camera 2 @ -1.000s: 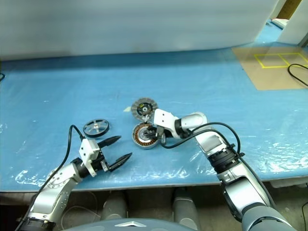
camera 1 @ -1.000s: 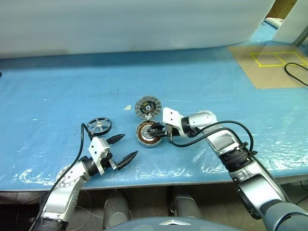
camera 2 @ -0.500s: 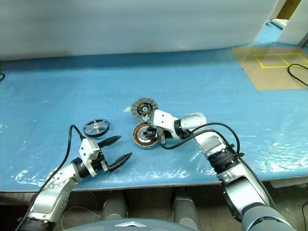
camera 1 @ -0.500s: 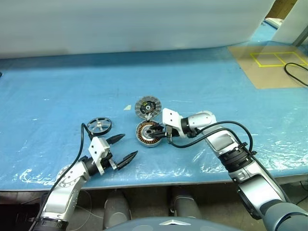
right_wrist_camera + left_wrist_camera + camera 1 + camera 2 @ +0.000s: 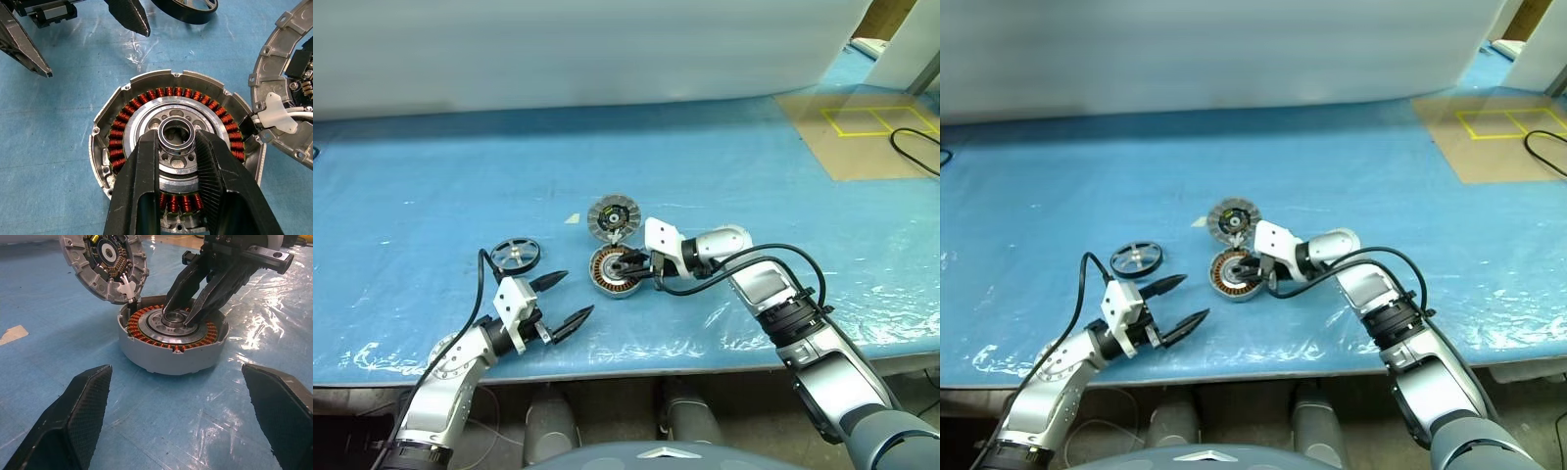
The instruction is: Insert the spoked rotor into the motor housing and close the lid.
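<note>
The motor housing (image 5: 607, 281), a round metal cup with copper windings, lies on the blue sheet near the table's middle. My right gripper (image 5: 625, 265) reaches in from the right, angled down, its fingers shut on the silver ring at the housing's centre (image 5: 177, 128). The lid (image 5: 612, 216), a ribbed grey disc, stands tilted just behind the housing, joined to it by a white clip (image 5: 274, 110). The spoked rotor (image 5: 515, 256) lies flat to the left. My left gripper (image 5: 578, 296) hovers open near the front edge, pointing at the housing, holding nothing.
A brown board with a yellow taped square (image 5: 862, 132) and a black cable (image 5: 913, 149) lie at the back right. A small beige scrap (image 5: 572, 219) rests left of the lid. A white wall panel (image 5: 587, 49) closes the back. The table's front edge (image 5: 705, 364) runs close below my arms.
</note>
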`<state>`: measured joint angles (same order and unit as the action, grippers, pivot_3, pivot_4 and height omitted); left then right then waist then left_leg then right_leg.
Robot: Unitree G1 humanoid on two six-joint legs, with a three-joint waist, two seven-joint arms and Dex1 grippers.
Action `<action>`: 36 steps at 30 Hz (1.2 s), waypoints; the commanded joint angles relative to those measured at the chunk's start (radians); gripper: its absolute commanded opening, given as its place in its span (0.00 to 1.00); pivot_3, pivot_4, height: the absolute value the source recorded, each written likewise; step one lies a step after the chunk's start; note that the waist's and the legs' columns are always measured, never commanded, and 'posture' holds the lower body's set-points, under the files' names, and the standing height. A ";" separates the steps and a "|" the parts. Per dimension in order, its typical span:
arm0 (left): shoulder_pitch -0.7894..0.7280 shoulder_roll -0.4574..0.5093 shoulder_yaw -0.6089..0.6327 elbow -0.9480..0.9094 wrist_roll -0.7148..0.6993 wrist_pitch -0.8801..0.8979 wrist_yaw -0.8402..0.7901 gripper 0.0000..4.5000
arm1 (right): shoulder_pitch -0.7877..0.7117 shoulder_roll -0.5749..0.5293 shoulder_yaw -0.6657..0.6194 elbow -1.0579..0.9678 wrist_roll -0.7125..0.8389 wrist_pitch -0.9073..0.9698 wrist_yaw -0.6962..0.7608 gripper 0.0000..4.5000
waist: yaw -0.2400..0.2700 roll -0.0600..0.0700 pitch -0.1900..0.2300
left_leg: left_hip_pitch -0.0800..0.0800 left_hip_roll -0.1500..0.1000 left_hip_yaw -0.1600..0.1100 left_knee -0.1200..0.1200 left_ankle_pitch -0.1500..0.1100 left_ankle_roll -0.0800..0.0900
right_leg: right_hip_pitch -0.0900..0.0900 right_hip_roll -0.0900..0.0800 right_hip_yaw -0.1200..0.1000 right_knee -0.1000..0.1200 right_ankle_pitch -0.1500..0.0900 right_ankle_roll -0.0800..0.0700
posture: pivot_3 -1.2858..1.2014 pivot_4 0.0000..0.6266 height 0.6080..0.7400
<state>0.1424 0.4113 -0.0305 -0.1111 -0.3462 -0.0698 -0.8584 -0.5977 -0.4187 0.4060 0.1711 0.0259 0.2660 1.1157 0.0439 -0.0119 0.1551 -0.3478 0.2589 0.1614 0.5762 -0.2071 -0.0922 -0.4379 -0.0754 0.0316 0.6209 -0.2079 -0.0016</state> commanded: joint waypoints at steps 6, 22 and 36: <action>0.002 0.005 0.002 -0.026 -0.001 -0.005 0.002 1.00 | -0.005 -0.004 -0.003 0.016 -0.010 0.020 -0.011 0.14 | 0.000 0.000 0.000 | 0.000 0.000 0.000 0.000 0.000 0.000 | 0.000 0.000 0.000 0.000 0.000 0.000 | 0.52 0.24 1.00; 0.010 0.003 -0.007 -0.039 0.002 0.001 0.011 1.00 | 0.000 0.002 0.000 0.000 0.004 0.107 -0.015 0.14 | 0.000 0.000 0.000 | 0.000 0.000 0.000 0.000 0.000 0.000 | 0.000 0.000 0.000 0.000 0.000 0.000 | 0.52 0.24 1.00; 0.010 0.003 -0.012 -0.038 0.005 0.002 0.019 1.00 | 0.001 -0.013 -0.001 0.011 0.006 0.082 0.000 0.53 | 0.000 0.000 0.000 | 0.000 0.000 0.000 0.000 0.000 0.000 | 0.000 0.000 0.000 -0.001 0.000 0.000 | 0.52 0.24 1.00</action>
<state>0.1519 0.4113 -0.0440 -0.1151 -0.3396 -0.0650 -0.8413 -0.6074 -0.4182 0.4002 0.1653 0.0418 0.3367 1.1115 0.0436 -0.0119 0.1551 -0.3480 0.2589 0.1614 0.5762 -0.2076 -0.0916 -0.4379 -0.0754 0.0318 0.6200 -0.2080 -0.0016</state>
